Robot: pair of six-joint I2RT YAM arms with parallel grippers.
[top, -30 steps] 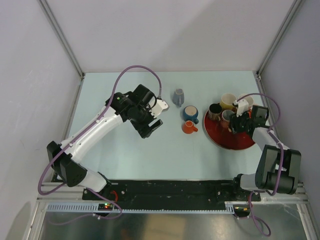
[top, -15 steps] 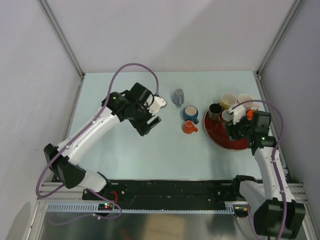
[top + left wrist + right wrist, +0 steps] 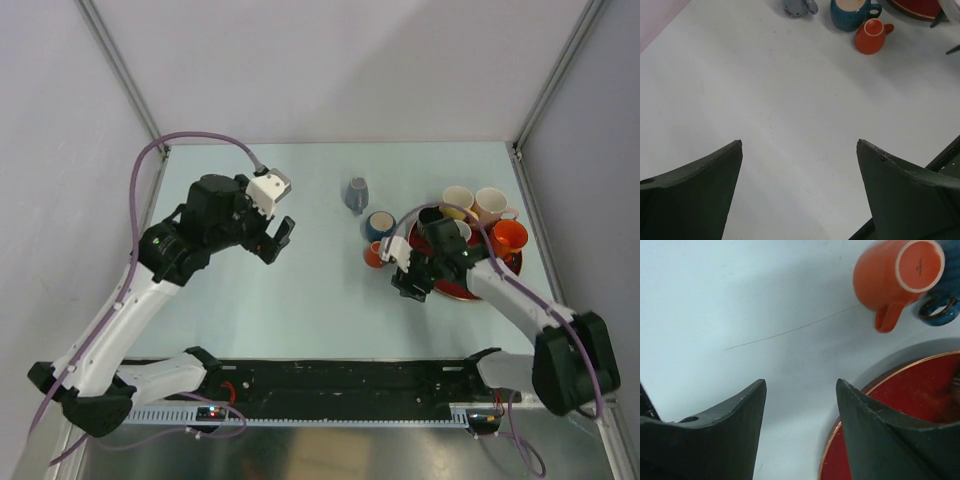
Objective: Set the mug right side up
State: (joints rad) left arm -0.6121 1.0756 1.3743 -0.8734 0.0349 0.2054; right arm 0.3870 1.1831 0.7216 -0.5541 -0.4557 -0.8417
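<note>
A small orange mug stands upside down on the table, base up and handle toward the camera. It sits just left of the red plate, and also shows in the top view and the left wrist view. My right gripper is open and empty. In its wrist view it hovers over the plate's left rim, near the mug without touching it. My left gripper is open and empty, raised over bare table well left of the mugs.
A blue mug stands upright behind the orange one. A grey mug is farther back. The red plate carries several mugs: black, cream, pink and a larger orange one. A black rail runs along the near edge.
My right gripper has moved left off the plate to its left rim; a larger orange mug now shows on the plate. My left arm has lifted and drawn back left, away from the mugs.
</note>
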